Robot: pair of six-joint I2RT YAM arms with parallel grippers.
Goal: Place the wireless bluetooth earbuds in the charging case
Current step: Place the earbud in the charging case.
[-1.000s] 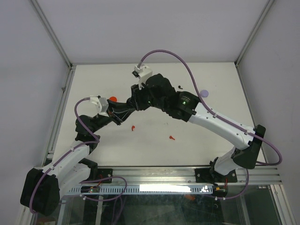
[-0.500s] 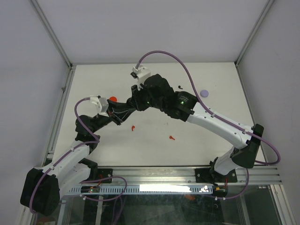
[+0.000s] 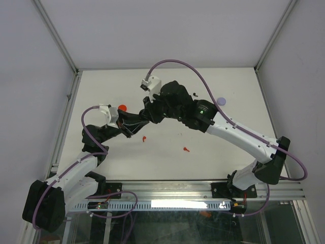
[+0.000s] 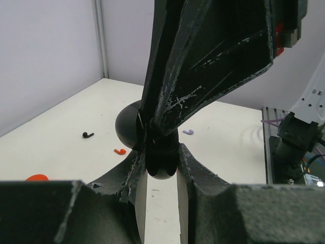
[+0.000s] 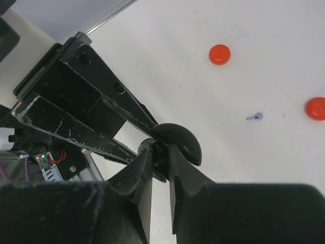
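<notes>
Carrying everything: worktop (image 3: 105,169), with both arms meeting just left of its centre.

Clamped narrow on the black, round charging case (image 4: 162,173): left end effector (image 4: 161,158), holding it clear of the worktop.

Pressed shut, tips touching the case from above and from the far-right side: right end effector (image 5: 159,151).

Judged as the deciding relation: case directly at the right tips, no gap, so any seating move runs mostly sideways into it.

Lying flat on the worktop: red discs (image 5: 219,54), and lavender disc (image 3: 220,100) toward the right edge, far half.

Loose and well apart from the case:
- red earbud (image 3: 144,139), just nearward of the left end effector
- second red earbud (image 3: 186,149), toward the near edge
- black earbud (image 3: 194,94), far side
- lavender earbud (image 5: 255,117), mid-worktop

Left occupied; right judged the only free fetcher.

Cannot tell whether the right tips pinch an earbud: contact point hidden by both sets of fingers. Case opening not visible. Stem directions too small to read.
</notes>
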